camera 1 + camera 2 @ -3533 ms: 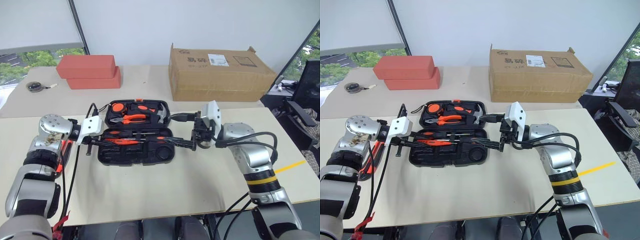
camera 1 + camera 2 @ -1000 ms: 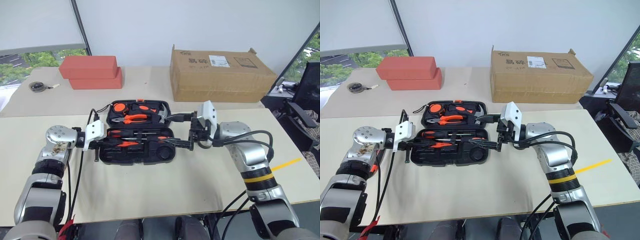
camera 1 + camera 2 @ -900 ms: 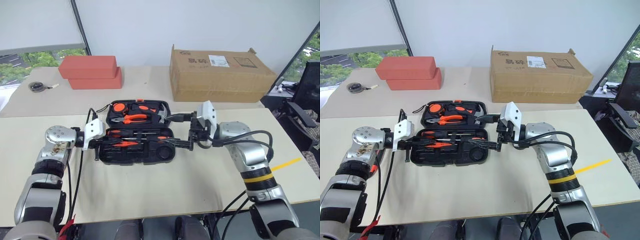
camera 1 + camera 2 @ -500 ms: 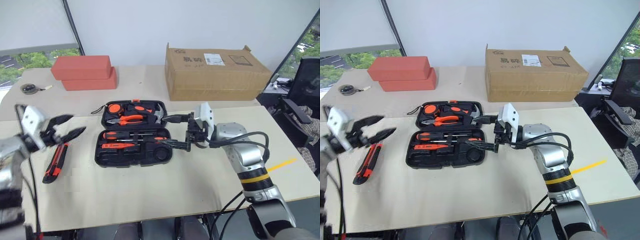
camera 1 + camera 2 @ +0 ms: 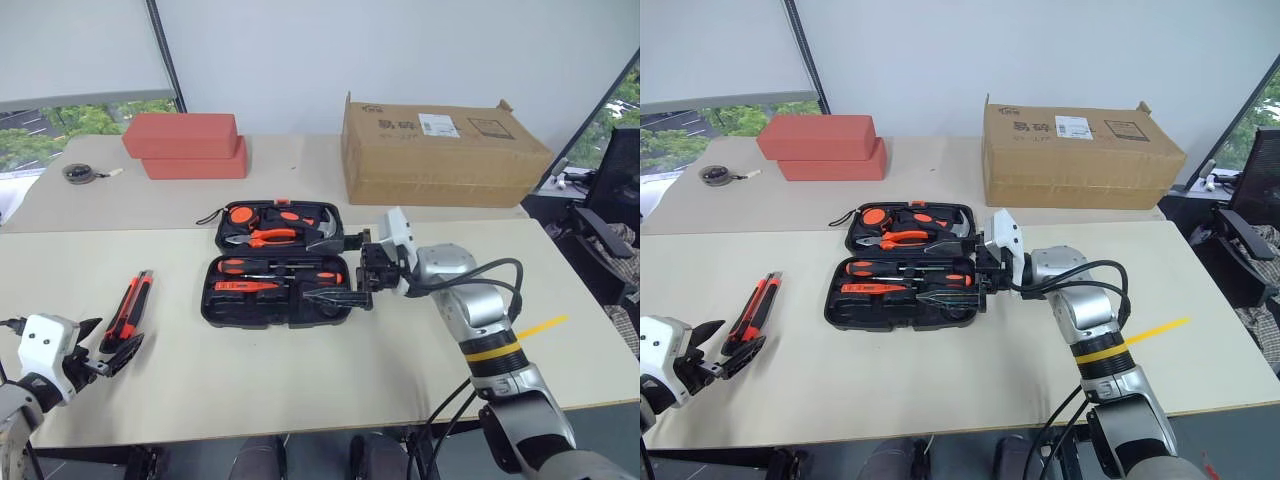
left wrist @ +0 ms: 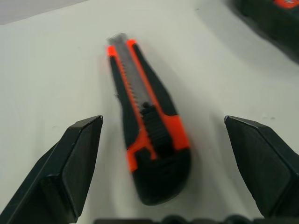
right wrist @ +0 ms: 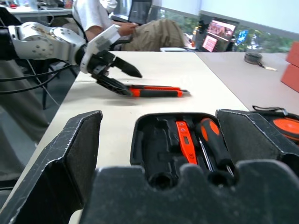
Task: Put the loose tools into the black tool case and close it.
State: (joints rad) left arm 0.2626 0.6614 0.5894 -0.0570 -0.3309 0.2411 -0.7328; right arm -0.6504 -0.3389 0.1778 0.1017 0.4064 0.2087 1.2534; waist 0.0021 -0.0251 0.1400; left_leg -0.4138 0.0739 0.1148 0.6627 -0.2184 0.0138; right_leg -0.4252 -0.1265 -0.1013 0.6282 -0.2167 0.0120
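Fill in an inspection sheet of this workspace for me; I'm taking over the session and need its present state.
Surface: pale table, bare at the front.
Job's things: black tool case open, screwdrivers lying in its front half; utility knife loose on the table, left of the case.
Clutter: red boxes, cardboard box, roll of dark tape at the back.
Grippers: left gripper open, one finger on each side of the knife's end; right gripper open at the case's right edge.
Cables: black cables along the right arm.
Surroundings: windows, a seated person at a desk, office chair.
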